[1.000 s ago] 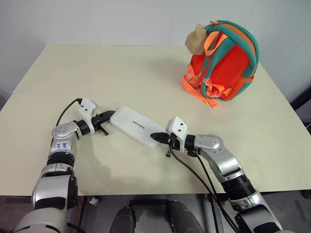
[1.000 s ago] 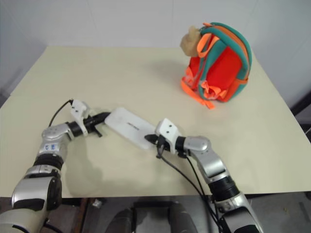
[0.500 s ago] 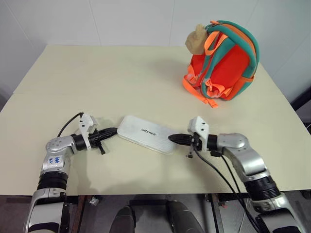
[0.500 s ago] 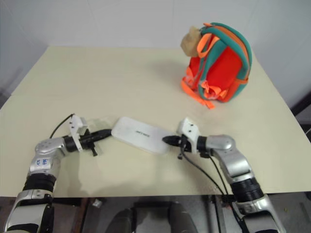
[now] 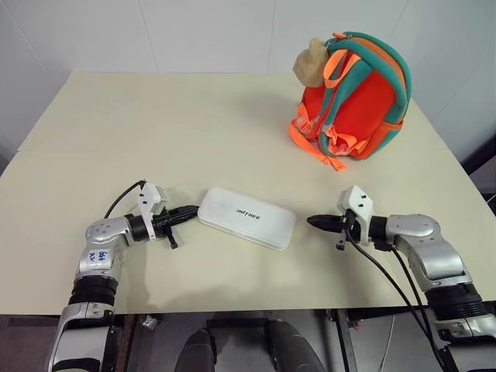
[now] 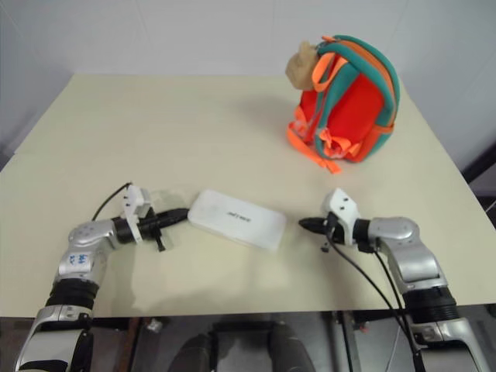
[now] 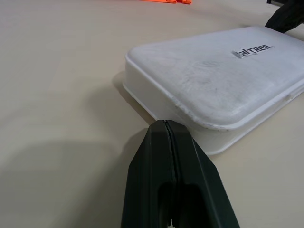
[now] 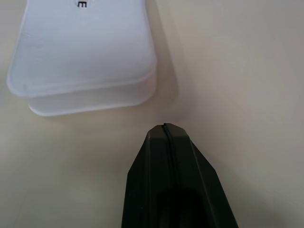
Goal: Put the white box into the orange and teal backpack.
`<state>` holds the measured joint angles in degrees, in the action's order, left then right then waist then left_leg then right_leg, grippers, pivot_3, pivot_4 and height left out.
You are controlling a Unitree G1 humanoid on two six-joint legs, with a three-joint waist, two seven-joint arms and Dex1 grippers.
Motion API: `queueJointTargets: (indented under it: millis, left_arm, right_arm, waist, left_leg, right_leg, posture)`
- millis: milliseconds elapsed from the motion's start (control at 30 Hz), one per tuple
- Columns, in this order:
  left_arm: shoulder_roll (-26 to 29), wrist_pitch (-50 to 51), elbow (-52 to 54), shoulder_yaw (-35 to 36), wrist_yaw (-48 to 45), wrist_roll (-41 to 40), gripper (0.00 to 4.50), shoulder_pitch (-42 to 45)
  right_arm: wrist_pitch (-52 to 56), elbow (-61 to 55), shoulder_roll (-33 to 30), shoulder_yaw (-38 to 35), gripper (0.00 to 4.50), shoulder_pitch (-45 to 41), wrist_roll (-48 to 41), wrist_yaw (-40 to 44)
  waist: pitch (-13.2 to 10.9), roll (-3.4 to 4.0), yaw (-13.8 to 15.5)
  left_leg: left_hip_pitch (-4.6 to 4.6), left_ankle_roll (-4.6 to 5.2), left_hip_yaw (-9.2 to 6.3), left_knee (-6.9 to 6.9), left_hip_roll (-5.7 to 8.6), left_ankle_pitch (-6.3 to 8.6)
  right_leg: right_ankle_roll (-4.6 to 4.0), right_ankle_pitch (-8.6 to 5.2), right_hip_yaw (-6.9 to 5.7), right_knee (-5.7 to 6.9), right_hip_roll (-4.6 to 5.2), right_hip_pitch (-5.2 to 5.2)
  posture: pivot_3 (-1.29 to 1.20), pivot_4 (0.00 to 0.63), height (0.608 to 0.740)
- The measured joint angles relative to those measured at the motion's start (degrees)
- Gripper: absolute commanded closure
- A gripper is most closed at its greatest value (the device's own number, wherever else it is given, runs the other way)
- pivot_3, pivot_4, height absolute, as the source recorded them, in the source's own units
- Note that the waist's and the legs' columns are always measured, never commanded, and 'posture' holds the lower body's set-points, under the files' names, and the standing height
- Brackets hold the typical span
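Note:
The white box lies flat on the cream table, lettering up, near the front middle. My left gripper is shut with its tip right at the box's left end; whether it touches I cannot tell. My right gripper is shut and stands a short gap off the box's right end. The orange and teal backpack stands upright at the far right of the table, a tan plush ball at its top.
Orange webbing straps trail from the backpack onto the table toward me. A white wall rises behind the table. Black cables run back from both wrists along the arms.
The right gripper has slid to the right, away from the box. The left gripper moved with the box's left end. The box has turned and shifted right.

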<state>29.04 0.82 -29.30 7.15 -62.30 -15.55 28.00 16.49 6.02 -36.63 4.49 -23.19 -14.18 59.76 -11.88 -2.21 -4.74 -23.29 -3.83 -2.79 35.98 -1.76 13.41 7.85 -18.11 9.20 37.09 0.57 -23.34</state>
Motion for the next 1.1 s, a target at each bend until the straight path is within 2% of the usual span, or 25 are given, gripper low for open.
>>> queueJointTargets:
  millis: [367, 833, 1100]
  left_arm:
    - [-0.3, 1.8, 3.1, -0.8, -0.3, -1.0, 4.48, -1.5]
    - [-2.1, 6.8, 15.8, -0.9, 1.7, -3.7, 4.48, -10.2]
    - [-2.2, 8.0, 18.1, -1.0, 2.9, -4.6, 4.48, -12.0]
  right_arm:
    - [-1.0, 1.9, 1.3, 0.9, 4.50, -0.8, 0.8, 0.1]
    - [-7.8, 14.3, 1.2, 0.9, 4.50, -8.5, 3.3, 4.9]
    - [-10.7, 18.3, 3.4, 1.5, 4.50, -10.6, 4.1, 5.9]
  waist:
    - [0.0, 0.00, 0.0]
    - [0.0, 0.01, -0.1]
    - [0.0, 0.02, -0.2]
  left_leg:
    - [-0.01, 0.00, 0.00, -0.02, 0.00, 0.00]
    - [0.08, 0.00, 0.02, -0.01, -0.01, 0.00]
    - [0.11, 0.00, 0.02, -0.01, -0.01, 0.00]
  right_leg:
    - [0.00, 0.00, 0.00, -0.02, 0.01, 0.00]
    - [0.01, 0.01, 0.03, -0.05, 0.02, 0.08]
    - [0.01, 0.01, 0.04, -0.04, 0.02, 0.10]
  posture:
    - [0.00, 0.150, 0.740]
    - [0.00, 0.150, 0.740]
    - [0.00, 0.150, 0.740]
